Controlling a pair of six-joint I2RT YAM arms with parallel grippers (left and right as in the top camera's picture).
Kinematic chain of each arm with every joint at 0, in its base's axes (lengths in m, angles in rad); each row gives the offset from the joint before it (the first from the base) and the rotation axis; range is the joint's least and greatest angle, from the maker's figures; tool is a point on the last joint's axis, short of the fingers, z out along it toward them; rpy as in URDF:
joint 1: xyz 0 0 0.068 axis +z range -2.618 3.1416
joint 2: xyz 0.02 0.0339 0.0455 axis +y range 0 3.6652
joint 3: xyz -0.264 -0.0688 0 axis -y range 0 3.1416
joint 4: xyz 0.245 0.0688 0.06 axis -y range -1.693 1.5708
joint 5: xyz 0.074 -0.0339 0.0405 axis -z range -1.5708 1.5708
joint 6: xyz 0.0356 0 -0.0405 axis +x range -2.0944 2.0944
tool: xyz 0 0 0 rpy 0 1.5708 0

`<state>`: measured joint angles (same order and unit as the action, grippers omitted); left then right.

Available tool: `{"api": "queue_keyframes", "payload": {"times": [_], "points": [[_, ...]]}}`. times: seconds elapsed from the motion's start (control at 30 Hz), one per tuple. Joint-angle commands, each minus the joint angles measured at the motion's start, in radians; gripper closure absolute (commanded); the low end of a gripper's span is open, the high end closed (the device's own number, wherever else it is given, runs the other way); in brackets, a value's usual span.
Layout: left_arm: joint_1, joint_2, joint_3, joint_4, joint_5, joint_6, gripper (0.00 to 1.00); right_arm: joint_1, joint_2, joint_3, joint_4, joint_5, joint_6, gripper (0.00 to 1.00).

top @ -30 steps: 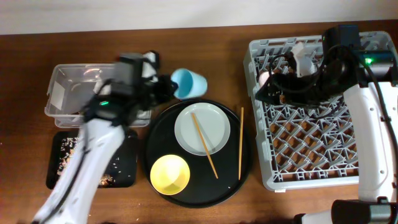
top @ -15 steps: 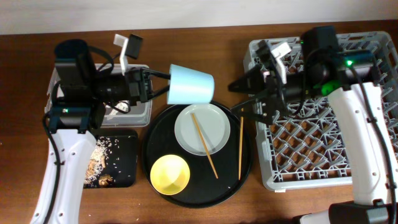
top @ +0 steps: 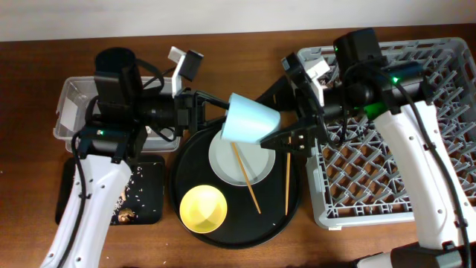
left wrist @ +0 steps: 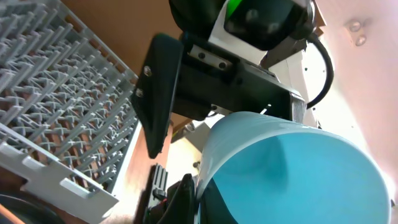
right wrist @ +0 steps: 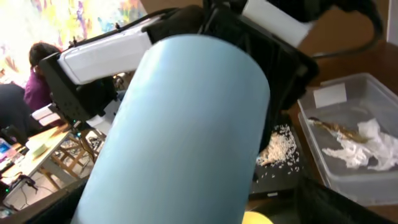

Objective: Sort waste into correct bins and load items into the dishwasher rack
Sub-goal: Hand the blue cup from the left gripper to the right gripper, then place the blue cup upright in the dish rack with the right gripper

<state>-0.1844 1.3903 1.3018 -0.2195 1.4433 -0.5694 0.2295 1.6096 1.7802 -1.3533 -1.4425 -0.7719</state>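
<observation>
My left gripper (top: 222, 113) is shut on the rim of the light-blue cup (top: 249, 119) and holds it on its side above the plate (top: 260, 152). In the left wrist view the cup (left wrist: 292, 168) fills the lower right, its rim pinched between my fingers (left wrist: 186, 198). My right gripper (top: 285, 117) is open, one finger on each side of the cup's base end. The cup (right wrist: 186, 124) fills the right wrist view. The grey dishwasher rack (top: 372, 175) stands at the right. The pink cup is hidden.
The round black tray (top: 256, 223) holds the plate, a yellow bowl (top: 203, 208) and two chopsticks (top: 288, 171). The clear tub (top: 74, 104) with tissue inside (right wrist: 367, 146) is at the back left. The shallow black tray (top: 145, 201) with scraps lies in front of it.
My left gripper has carried the light-blue cup rightward, from beside the tub to over the plate. My right gripper has left the rack, moved left and now brackets the cup.
</observation>
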Motion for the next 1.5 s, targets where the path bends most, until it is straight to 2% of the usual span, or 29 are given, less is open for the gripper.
{"api": "queue_keyframes", "payload": {"times": [0.0,0.1,0.2,0.27,0.43,0.53,0.73,0.77,0.83,0.97,1.13,1.3,1.47], "points": [[-0.016,0.002,0.005,0.003,-0.006,-0.002,1.00,0.015,0.003,0.006,0.013,-0.042,-0.013,0.10],[-0.016,0.002,0.005,0.003,-0.008,-0.002,1.00,0.014,0.003,0.006,0.014,-0.042,-0.013,0.29],[-0.016,0.002,0.005,0.002,-0.008,-0.002,0.98,0.010,0.003,0.006,0.015,-0.035,-0.013,0.32],[-0.016,0.002,0.005,0.002,-0.008,-0.002,0.69,0.011,0.003,0.006,0.019,-0.012,-0.013,0.32],[-0.002,0.002,0.005,0.002,-0.067,0.002,0.43,0.010,0.003,0.006,0.020,0.154,0.075,0.33],[0.043,0.002,0.005,-0.011,-0.138,0.002,0.36,0.006,0.003,0.006,0.023,0.315,0.187,0.35],[0.127,0.002,0.004,-0.233,-0.385,0.084,0.32,-0.083,0.003,0.006,0.018,0.564,0.489,0.39],[0.136,0.002,0.005,-0.285,-0.441,0.102,0.32,-0.101,0.003,0.006,0.004,0.628,0.539,0.39],[0.151,0.002,0.005,-0.428,-0.622,0.116,0.23,-0.148,0.003,0.006,-0.058,0.830,0.655,0.39],[0.150,0.002,0.005,-0.546,-0.818,0.116,0.20,-0.201,0.003,0.004,-0.179,1.122,0.780,0.39],[0.150,0.002,0.004,-0.599,-0.864,0.151,0.20,-0.210,0.003,-0.025,-0.239,1.359,0.906,0.39],[0.150,0.002,0.004,-0.634,-0.866,0.209,0.15,-0.210,0.003,-0.097,-0.217,1.369,0.912,0.39],[0.150,0.002,0.004,-0.638,-0.868,0.220,0.13,-0.210,0.003,-0.214,-0.090,1.369,0.912,0.39]]}}
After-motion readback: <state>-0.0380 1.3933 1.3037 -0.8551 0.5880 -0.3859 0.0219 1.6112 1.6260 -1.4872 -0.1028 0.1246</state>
